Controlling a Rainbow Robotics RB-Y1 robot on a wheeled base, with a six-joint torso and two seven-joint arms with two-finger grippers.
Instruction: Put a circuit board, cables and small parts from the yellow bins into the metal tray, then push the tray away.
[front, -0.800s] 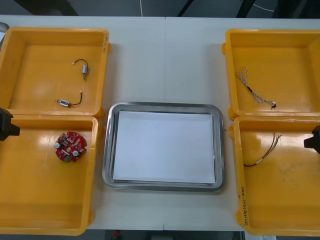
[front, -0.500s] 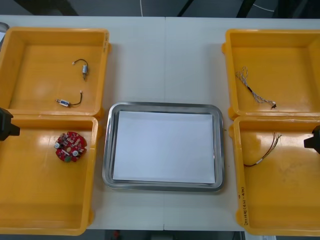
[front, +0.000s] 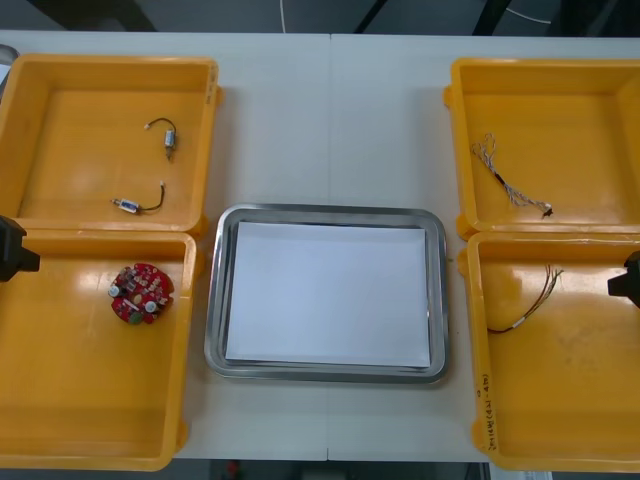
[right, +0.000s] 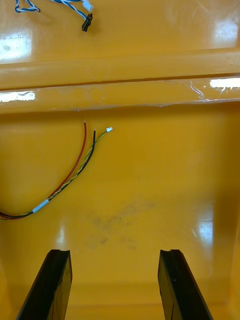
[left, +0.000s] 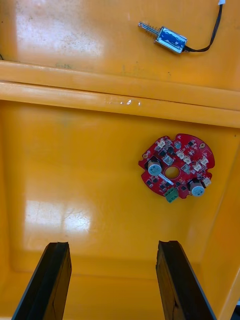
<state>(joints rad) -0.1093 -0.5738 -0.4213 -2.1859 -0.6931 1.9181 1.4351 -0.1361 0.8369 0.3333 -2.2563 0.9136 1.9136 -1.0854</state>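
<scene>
A round red circuit board lies in the near left yellow bin; the left wrist view has the board beyond my open left gripper, off toward one finger. Two small metal parts with short black leads lie in the far left bin. A red and yellow cable rests in the near right bin, and the cable lies ahead of my open right gripper. A twisted blue and white cable is in the far right bin. The metal tray, white inside, sits between the bins.
The left arm shows at the left edge over the near left bin, and the right arm at the right edge over the near right bin. Bare light table stretches beyond the tray between the far bins.
</scene>
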